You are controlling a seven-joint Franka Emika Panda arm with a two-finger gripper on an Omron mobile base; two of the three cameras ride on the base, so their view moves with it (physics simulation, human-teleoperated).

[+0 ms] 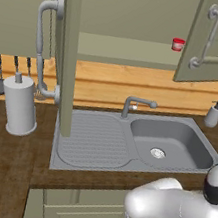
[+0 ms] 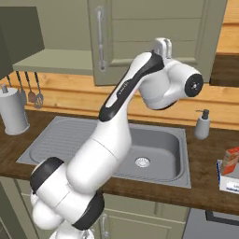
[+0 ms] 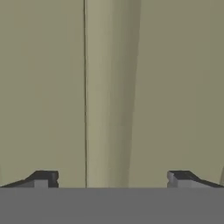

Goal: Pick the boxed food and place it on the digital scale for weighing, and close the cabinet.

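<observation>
Boxed food [image 2: 230, 161] already sitting on digital scale [image 2: 228, 182], far right of tabletop [image 2: 205, 186], so what's left looks like cabinet [image 1: 133, 13] closing. Gripper [image 3: 112, 179] right up against olive door panel [image 3: 153, 87], jaws spread wide, nothing between them. Both doors hanging open, left one [image 1: 66, 47] swung out over sink [image 1: 171, 142]. My tip: push flat on panel, slow arc, skip handle [image 1: 41, 43]. Then do left door.

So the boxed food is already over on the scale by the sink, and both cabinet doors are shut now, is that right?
Not quite. The boxed food is on the scale, as the right base view shows, but both cabinet doors stand open in the left base view, with a red-lidded jar on the shelf inside.
</observation>
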